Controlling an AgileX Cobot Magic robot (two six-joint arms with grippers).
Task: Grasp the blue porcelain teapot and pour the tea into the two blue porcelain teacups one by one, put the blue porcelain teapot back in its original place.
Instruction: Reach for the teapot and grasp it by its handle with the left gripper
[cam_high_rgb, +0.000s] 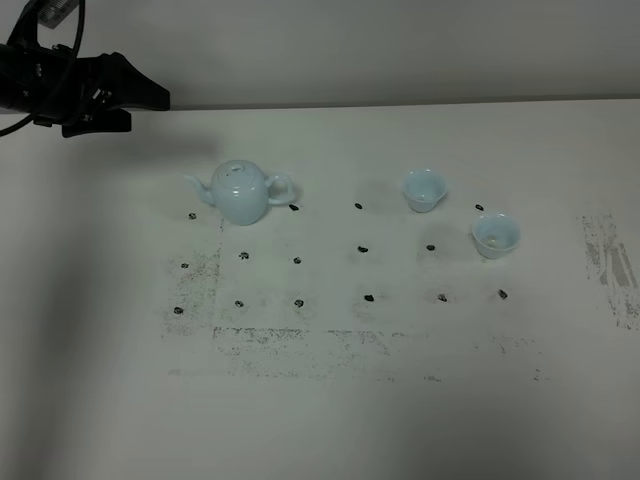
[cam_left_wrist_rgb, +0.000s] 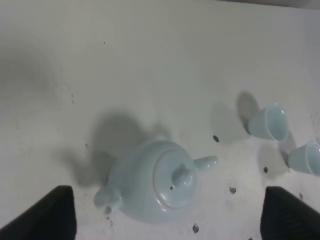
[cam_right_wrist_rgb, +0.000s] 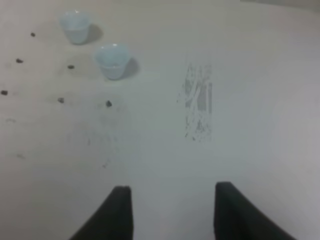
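Note:
The blue porcelain teapot (cam_high_rgb: 243, 190) stands upright left of the table's middle, lid on, spout pointing left and handle right. The two blue porcelain teacups (cam_high_rgb: 424, 189) (cam_high_rgb: 496, 235) stand upright to its right, a little apart. The tea is hidden. My left gripper (cam_high_rgb: 148, 110) hovers at the far left corner, well away from the teapot, jaws spread wide. The left wrist view shows the teapot (cam_left_wrist_rgb: 160, 182) and both teacups (cam_left_wrist_rgb: 270, 122) (cam_left_wrist_rgb: 306, 159) beyond the left gripper (cam_left_wrist_rgb: 167, 195). My right gripper (cam_right_wrist_rgb: 172, 200) is open over bare table, with both teacups (cam_right_wrist_rgb: 75, 26) (cam_right_wrist_rgb: 113, 60) far ahead.
Small dark marks (cam_high_rgb: 364, 248) dot the white table (cam_high_rgb: 320, 420) in a grid around the teapot and cups. A scuffed grey patch (cam_high_rgb: 610, 265) lies near the right edge, and worn smudges (cam_high_rgb: 300, 345) run along the front of the grid.

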